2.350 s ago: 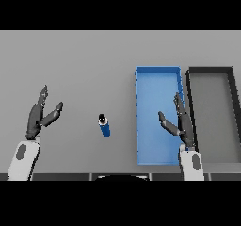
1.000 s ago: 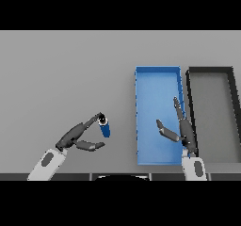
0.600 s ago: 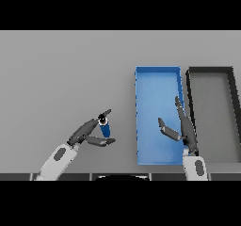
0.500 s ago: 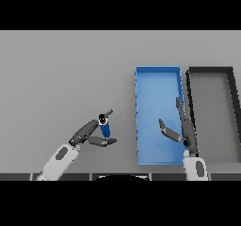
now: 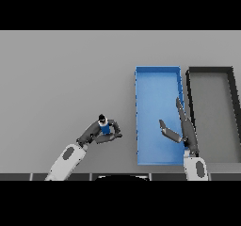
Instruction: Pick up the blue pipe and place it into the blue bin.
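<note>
The blue pipe (image 5: 105, 126) stood nearly upright on the grey table (image 5: 66, 74), its long axis running roughly up the view with its dark end cap toward the far side, well to the left of the blue bin (image 5: 157, 84) and held inside the left hand (image 5: 96, 134), whose fingers and thumb were curled round it. Half a second earlier that hand's fingers were only reaching beside the pipe; now they had wrapped it. The right hand (image 5: 184, 130) hovered over the blue bin, fingers straight and relaxed, much as before, with the dark bin (image 5: 211, 71) beside it.
</note>
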`<state>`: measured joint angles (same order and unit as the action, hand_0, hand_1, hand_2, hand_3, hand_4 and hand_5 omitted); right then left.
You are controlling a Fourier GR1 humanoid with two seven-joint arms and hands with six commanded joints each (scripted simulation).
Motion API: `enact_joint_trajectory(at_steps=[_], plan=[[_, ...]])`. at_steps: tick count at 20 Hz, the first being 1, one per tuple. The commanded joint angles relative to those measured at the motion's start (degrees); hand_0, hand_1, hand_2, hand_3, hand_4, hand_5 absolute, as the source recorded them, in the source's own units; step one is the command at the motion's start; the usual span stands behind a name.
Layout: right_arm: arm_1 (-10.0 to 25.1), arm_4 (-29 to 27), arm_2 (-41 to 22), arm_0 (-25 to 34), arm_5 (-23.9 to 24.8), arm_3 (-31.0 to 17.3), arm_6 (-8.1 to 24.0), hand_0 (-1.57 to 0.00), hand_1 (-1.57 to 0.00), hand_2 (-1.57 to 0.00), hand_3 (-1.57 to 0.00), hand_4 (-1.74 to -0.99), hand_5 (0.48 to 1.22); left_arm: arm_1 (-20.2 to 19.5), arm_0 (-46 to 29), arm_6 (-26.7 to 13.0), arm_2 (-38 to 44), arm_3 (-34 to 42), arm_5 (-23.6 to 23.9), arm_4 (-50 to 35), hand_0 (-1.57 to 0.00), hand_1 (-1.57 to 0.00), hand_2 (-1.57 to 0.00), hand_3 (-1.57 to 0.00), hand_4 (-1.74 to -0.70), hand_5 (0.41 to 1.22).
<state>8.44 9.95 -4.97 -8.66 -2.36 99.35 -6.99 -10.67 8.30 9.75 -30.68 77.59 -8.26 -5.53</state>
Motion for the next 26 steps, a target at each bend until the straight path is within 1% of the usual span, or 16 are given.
enact_joint_trajectory(at_steps=[1, 2, 3, 4, 5, 7, 9, 11, 12, 15, 16, 18, 19, 22, 24, 26], plan=[[-0.02, -0.24, 0.19, 0.35, 0.08, 0.18, 1.27, 0.0, 0.0, 0.0, 0.0, -1.227, 0.66, 0.39, 0.17, -0.73, -0.48, 0.18, 0.01, 0.38, -0.95, -1.05, -1.12, -1.12, -1.54, 1.022], [-0.29, -0.4, 0.16, 0.21, 0.07, -0.14, 1.09, 0.0, 0.0, 0.0, 0.0, -1.233, 0.66, 0.57, -0.21, -0.29, -1.1, 0.62, 0.41, 0.78, -1.07, -1.15, -1.21, -1.19, -1.58, 1.062], [-0.21, -0.48, 0.19, 0.51, -0.04, -0.17, 1.95, 0.0, 0.0, 0.0, 0.0, -1.228, 0.656, 0.26, 0.05, -0.3, -1.05, 0.54, 0.98, 1.29, -1.17, -1.24, -1.28, -1.27, -1.55, 1.094], [-0.52, -0.24, -0.17, 0.42, -0.01, -0.24, 1.84, 0.0, 0.0, 0.0, 0.0, -1.224, 0.651, 0.56, -0.08, -0.42, -1.54, 0.71, 1.3, 1.68, -1.25, -1.3, -1.34, -1.33, -1.53, 1.119], [-0.29, -0.41, -0.02, 0.19, -0.29, -0.54, 1.11, 0.0, 0.0, 0.0, 0.0, -1.222, 0.646, 0.4, -0.05, -0.06, -1.44, 1.07, 1.54, 2.23, -1.32, -1.36, -1.39, -1.38, -1.51, 1.139], [-0.57, -0.32, -0.09, 1.45, -0.03, -0.68, 2.44, 0.0, 0.0, 0.0, 0.0, -1.22, 0.635, 1.28, -0.67, 1.59, -1.55, 2.18, 2.36, 3.41, -1.41, -1.43, -1.45, -1.45, -1.49, 1.169], [-0.94, -0.53, -0.15, 1.29, -0.12, -1.26, 1.65, 0.0, 0.0, 0.0, 0.0, -1.219, 0.628, 1.93, -0.28, 1.9, -1.14, 3.88, 2.59, 3.65, -1.47, -1.48, -1.5, -1.49, -1.48, 1.188], [-0.13, -1.29, 1.01, 2.54, -0.1, -1.66, 2.45, 0.0, 0.0, 0.0, 0.0, -1.229, 0.633, 2.32, 0.48, 2.86, -0.22, 6.25, 2.38, 3.14, -1.5, -1.51, -1.52, -1.52, -1.47, 1.2], [-0.03, -0.77, 0.7, 1.85, -0.09, -1.43, 1.94, 0.0, 0.0, 0.0, 0.0, -1.226, 0.636, 2.41, 0.45, 2.68, -0.15, 8.05, 2.25, 2.93, -1.52, -1.53, -1.53, -1.53, -1.47, 1.204], [-0.34, 1.09, -0.38, 1.18, 0.46, -0.99, 1.44, 0.0, 0.0, 0.0, 0.0, -1.204, 0.64, 3.69, 2.59, -1.8, 0.01, 10.92, 1.42, 2.48, -1.54, -1.55, -1.55, -1.55, -1.47, 1.212], [-0.09, 1.11, -0.19, 1.17, 0.5, -0.83, 1.7, 0.0, 0.0, 0.0, 0.0, -1.194, 0.642, 3.62, 2.45, -1.84, -0.46, 12.62, 0.76, 2.68, -1.55, -1.55, -1.56, -1.55, -1.47, 1.214], [0.01, 1.45, -0.19, 0.79, 0.66, -0.88, 1.14, 0.0, 0.0, 0.0, 0.0, -1.176, 0.643, 3.87, 4.19, -3.63, 0.36, 13.44, -0.16, 2.29, -1.56, -1.56, -1.56, -1.56, -1.47, 1.217], [0.06, 1.13, 0.19, 1.29, 0.79, -1.2, 1.01, 0.0, 0.0, 0.0, 0.0, -1.17, 0.644, 3.91, 3.59, -3.27, -0.23, 13.95, -0.78, 2.82, -1.56, -1.56, -1.56, -1.56, -1.47, 1.217], [0.5, 0.83, 0.61, 1.56, 0.6, -1.49, 1.18, 0.0, 0.0, 0.0, 0.0, -1.155, 0.642, 4.43, 3.85, -5.12, -0.04, 14.86, -1.53, 3.48, -1.57, -1.57, -1.57, -1.57, -1.47, 1.219], [0.82, 1.17, 0.67, 0.96, 0.89, -0.5, 0.61, 0.0, 0.0, 0.0, 0.0, -1.145, 0.643, 5.09, 4.73, -6.58, 0.41, 14.69, -2.28, 3.49, -1.57, -1.57, -1.57, -1.57, -1.47, 1.22], [0.53, 2.78, 0.15, -0.88, 2.21, 1.45, 0.42, 0.0, 0.0, 0.0, 0.0, -1.139, 0.643, 5.19, 3.51, -6.32, 0.1, 15.1, -2.98, 3.95, -1.57, -1.57, -1.57, -1.57, -1.47, 1.22]])
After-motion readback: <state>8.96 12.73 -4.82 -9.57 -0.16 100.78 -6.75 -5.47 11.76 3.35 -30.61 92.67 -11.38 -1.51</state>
